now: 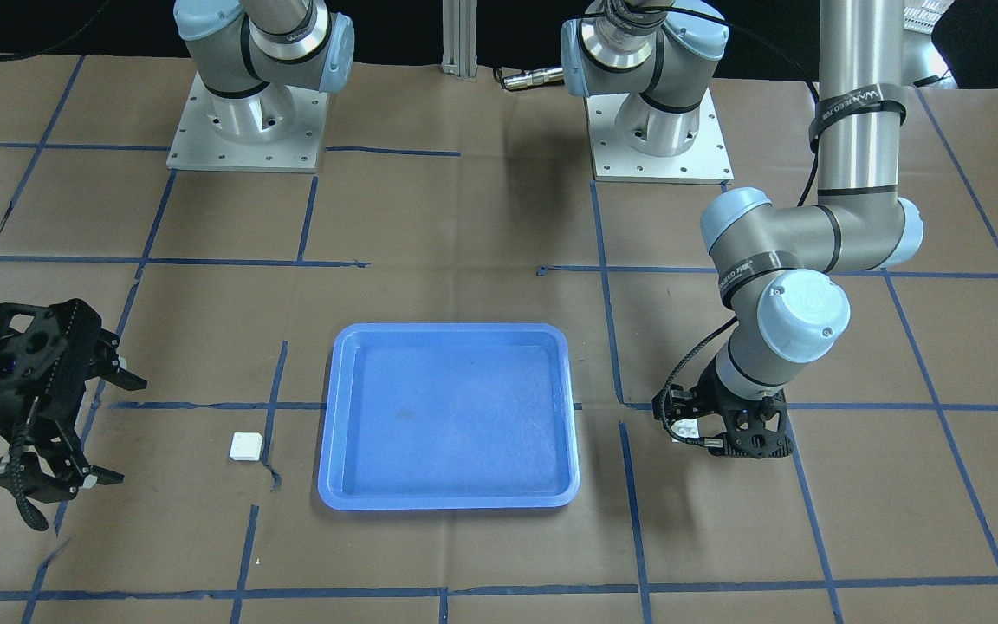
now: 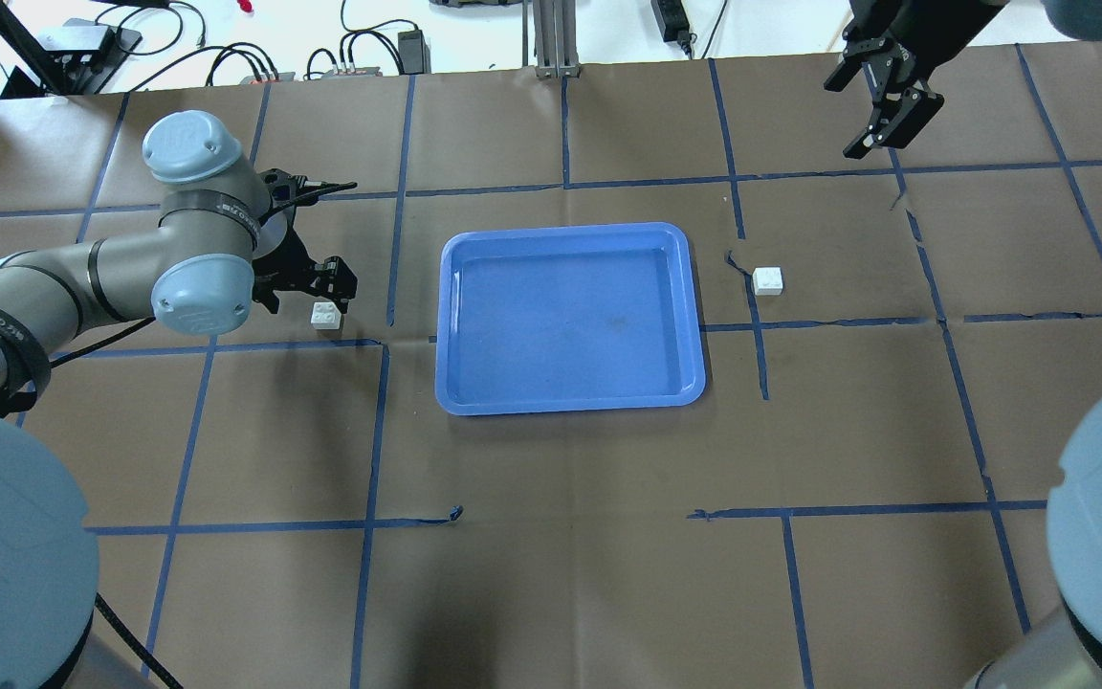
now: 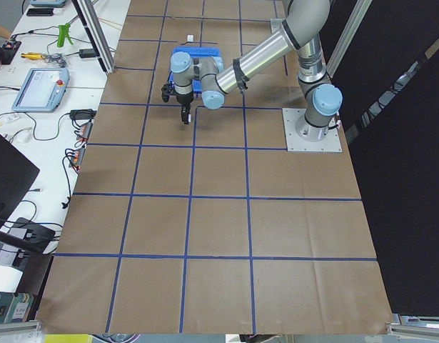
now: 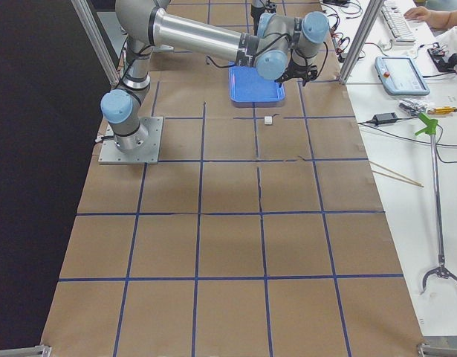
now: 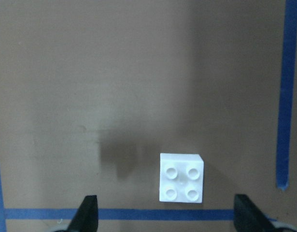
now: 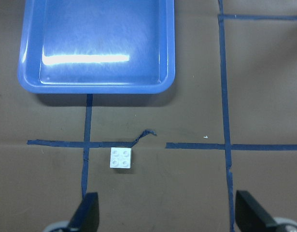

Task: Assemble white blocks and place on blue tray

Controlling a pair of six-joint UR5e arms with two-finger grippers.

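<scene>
- My left gripper [image 2: 329, 285] is spread wide, low over the first white block [image 2: 325, 314], probably not touching.
- My right gripper [image 2: 881, 113] is wide, well apart from the second white block [image 2: 767, 279].
- The blue tray [image 2: 565, 316] lies between the blocks.

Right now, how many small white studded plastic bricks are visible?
2. One brick lies below the open left gripper; the other brick lies past the blue plastic tray's opposite edge. None appears hidden.

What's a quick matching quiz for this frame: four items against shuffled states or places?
1 left gripper
2 right gripper
3 blue tray
4 white block on robot's right

A nothing in it
B open, low over the other white block
C open, raised, away from both blocks
D alone on the paper by a tape crossing

Pairs: 1-B, 2-C, 3-A, 4-D.
</scene>
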